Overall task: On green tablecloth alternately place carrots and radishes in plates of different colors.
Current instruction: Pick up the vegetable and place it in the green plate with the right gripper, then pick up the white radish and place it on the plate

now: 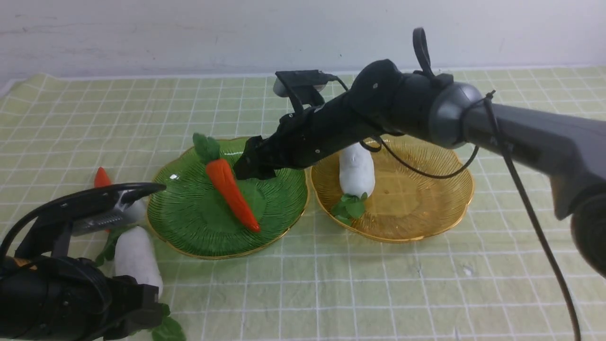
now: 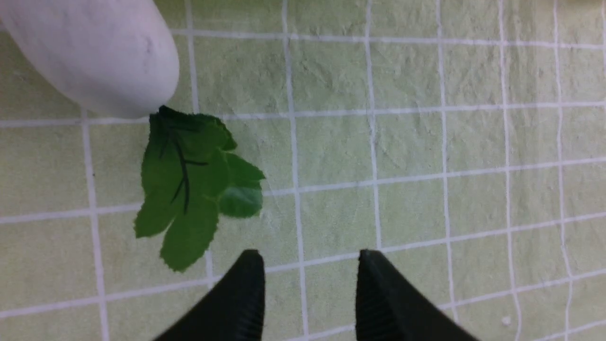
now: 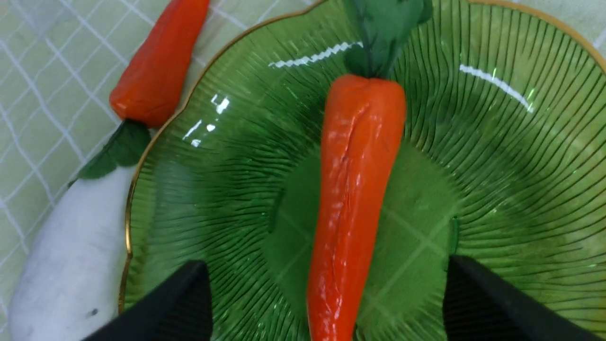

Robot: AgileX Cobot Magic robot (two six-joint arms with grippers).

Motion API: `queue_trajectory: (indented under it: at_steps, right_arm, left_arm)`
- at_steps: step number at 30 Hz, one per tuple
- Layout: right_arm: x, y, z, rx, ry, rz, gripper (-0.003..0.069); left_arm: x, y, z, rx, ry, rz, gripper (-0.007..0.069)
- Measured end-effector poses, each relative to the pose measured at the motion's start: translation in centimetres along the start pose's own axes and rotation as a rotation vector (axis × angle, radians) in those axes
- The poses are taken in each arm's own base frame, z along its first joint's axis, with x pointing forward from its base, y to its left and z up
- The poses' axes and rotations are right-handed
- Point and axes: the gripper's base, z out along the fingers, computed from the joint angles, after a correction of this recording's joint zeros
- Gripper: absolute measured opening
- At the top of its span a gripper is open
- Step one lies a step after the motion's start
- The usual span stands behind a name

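Observation:
The long carrot (image 1: 232,189) lies in the dark green plate (image 1: 189,222), leaves toward the far rim. My right gripper (image 1: 253,166) hovers over it, open wide; in the right wrist view (image 3: 324,263) the carrot (image 3: 355,189) lies between the spread fingers, untouched. One radish (image 1: 356,170) lies in the amber plate (image 1: 426,208). The short carrot (image 1: 101,179) and the second radish (image 1: 137,255) lie on the green tablecloth (image 1: 378,284) left of the green plate. My left gripper (image 2: 310,258) is open and empty over bare cloth, beside that radish's leaves (image 2: 189,189).
My right arm (image 1: 473,118) reaches across above the amber plate, with a black cable (image 1: 535,222) hanging from it. My left arm (image 1: 71,298) fills the near left corner and partly hides the short carrot. A white wall (image 1: 189,33) closes off the far edge.

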Motion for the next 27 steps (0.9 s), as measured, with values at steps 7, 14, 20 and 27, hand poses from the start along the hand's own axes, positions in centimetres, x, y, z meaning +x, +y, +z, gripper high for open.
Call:
queue_trajectory:
  at_steps: [7, 14, 20, 27]
  right_arm:
    - [-1.2, -0.8, -4.2, -0.092, 0.209, 0.04, 0.0434]
    - [-3.8, -0.3, -9.9, 0.118, 0.182, 0.088, 0.009]
    - [-5.2, 3.1, -14.0, 0.148, 0.117, 0.038, -0.0008]
    - [-4.0, 8.6, -20.9, 0.164, 0.069, -0.06, -0.0014]
  left_arm:
    - [-0.5, 0.4, 0.0, -0.044, -0.059, 0.02, 0.037]
    - [-1.9, 1.0, 0.6, -0.085, -0.159, -0.039, 0.0392]
    - [-2.8, 2.2, 2.4, -0.154, -0.17, -0.1, 0.0392]
    - [-4.1, 3.8, 5.7, -0.21, -0.183, -0.164, 0.0392]
